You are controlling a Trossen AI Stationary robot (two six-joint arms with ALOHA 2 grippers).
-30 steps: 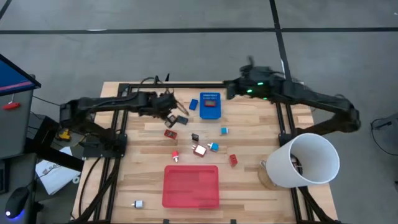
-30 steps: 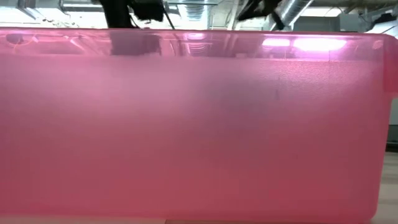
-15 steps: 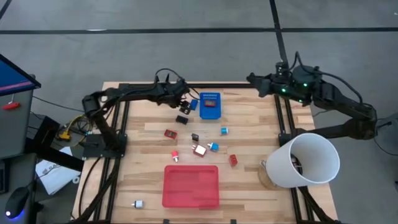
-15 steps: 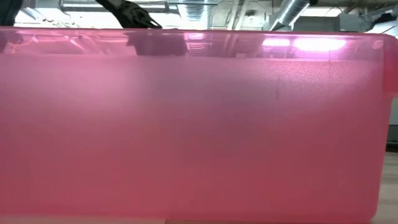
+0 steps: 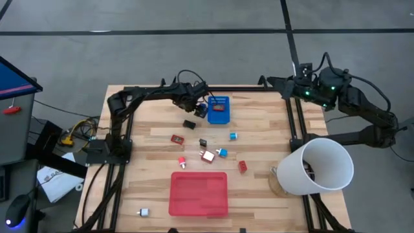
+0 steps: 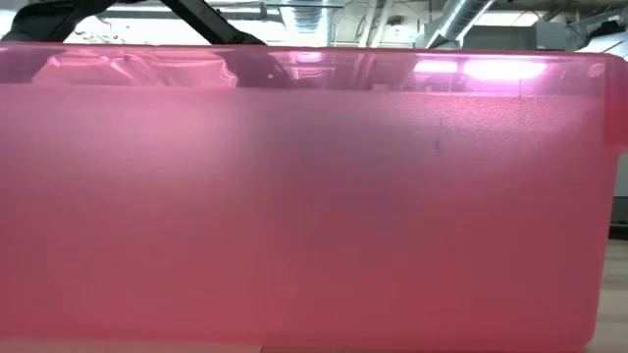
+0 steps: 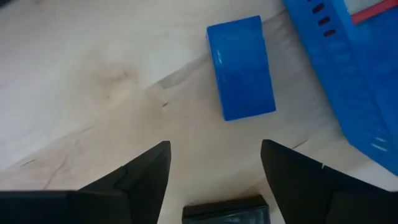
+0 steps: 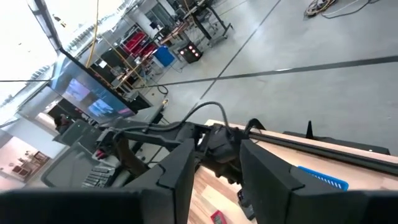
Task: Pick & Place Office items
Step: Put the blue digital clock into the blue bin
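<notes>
Two robot arms are working over a wooden table (image 5: 259, 194) strewn with small office items.

A white bucket (image 5: 320, 167) is lying at the table's right edge, and a red tray (image 5: 198, 193) is sitting near the front. The left gripper (image 5: 197, 103) is hovering beside the blue bin (image 5: 219, 110), its fingers (image 7: 140, 177) spread wide and holding nothing, with a blue block (image 7: 240, 67) lying on the wood just ahead of them. The right gripper (image 5: 290, 87) is waiting off the table's far right corner, fingers parted and empty. Red, blue and black pieces, among them a red block (image 5: 242, 166), are lying scattered between bin and tray.
</notes>
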